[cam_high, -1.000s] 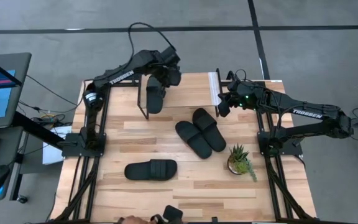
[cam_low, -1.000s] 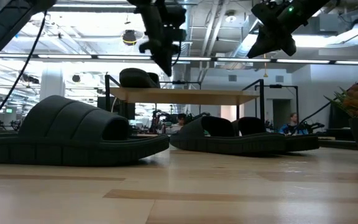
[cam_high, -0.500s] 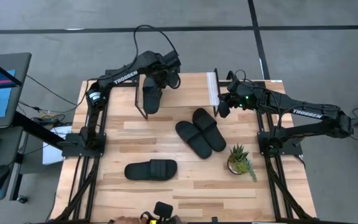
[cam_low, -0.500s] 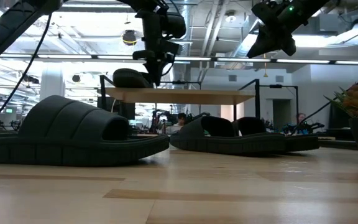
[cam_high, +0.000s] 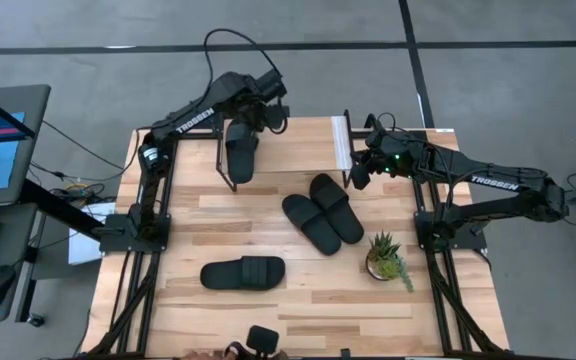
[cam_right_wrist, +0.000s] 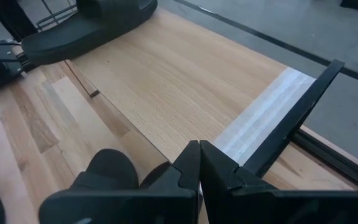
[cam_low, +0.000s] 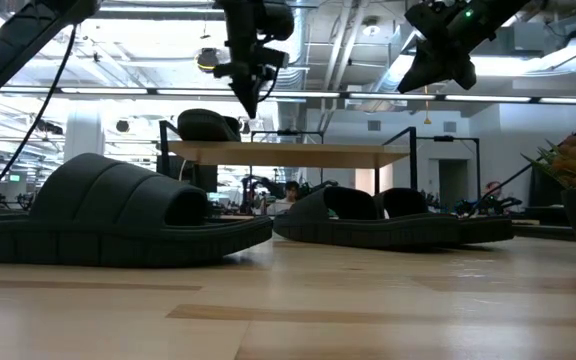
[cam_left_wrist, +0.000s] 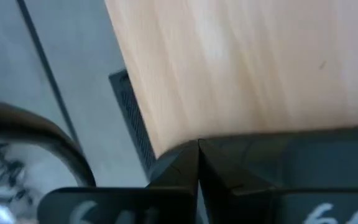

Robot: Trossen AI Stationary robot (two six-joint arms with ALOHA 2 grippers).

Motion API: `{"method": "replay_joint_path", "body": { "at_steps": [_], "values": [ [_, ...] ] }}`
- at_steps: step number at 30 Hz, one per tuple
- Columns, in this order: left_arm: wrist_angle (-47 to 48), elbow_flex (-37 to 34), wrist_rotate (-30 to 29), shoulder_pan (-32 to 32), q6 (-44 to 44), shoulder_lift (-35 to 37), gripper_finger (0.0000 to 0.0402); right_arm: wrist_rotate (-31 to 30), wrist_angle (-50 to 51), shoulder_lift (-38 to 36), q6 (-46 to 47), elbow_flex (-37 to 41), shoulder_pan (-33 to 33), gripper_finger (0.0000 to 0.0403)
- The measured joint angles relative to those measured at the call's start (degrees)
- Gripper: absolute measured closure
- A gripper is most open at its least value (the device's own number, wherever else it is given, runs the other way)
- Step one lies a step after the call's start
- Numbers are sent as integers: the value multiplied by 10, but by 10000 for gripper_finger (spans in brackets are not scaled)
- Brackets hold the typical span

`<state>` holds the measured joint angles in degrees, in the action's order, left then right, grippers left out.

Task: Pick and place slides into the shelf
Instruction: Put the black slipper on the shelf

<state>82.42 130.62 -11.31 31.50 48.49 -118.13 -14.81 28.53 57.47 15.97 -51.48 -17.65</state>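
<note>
One black slide point(cam_high: 240, 155) lies sole-down on the left end of the shelf point(cam_high: 303, 150), also seen in the low view as slide point(cam_low: 206, 125) on the plank point(cam_low: 298, 153). My left gripper point(cam_high: 264, 117) point(cam_low: 249, 106) hangs shut just above and beside that slide, pointing down. A pair of slides point(cam_high: 323, 212) lies side by side on the table, and a single slide point(cam_high: 243, 272) point(cam_low: 118, 210) lies nearer the near edge. My right gripper point(cam_high: 359, 168) point(cam_right_wrist: 199, 163) hovers shut over the shelf's right end by the white strip point(cam_right_wrist: 263, 115).
A small potted plant point(cam_high: 386, 258) stands on the table's right side near the pair. A person's hand with a dark object point(cam_high: 258, 345) shows at the near edge. The middle and right of the shelf top and the table's left strip are bare wood.
My left gripper dipped down beside the slide on the shelf, then rose again and drew a little toward the far edge. The slide on the shelf slid slightly toward the shelf's left end. A person's hand moved at the near edge.
</note>
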Motion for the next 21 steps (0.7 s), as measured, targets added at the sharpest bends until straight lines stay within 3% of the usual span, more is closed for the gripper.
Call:
{"method": "replay_joint_path", "body": {
  "at_steps": [7,15,21],
  "values": [
    [-8,3,33,-16,-3,0,402,0,2,0,0,0,0,403],
    [1,1,30,-17,-18,0,401,0,2,0,0,0,0,403],
    [10,-49,20,-16,-31,-1,402,0,2,0,1,0,0,403]
  ]
}}
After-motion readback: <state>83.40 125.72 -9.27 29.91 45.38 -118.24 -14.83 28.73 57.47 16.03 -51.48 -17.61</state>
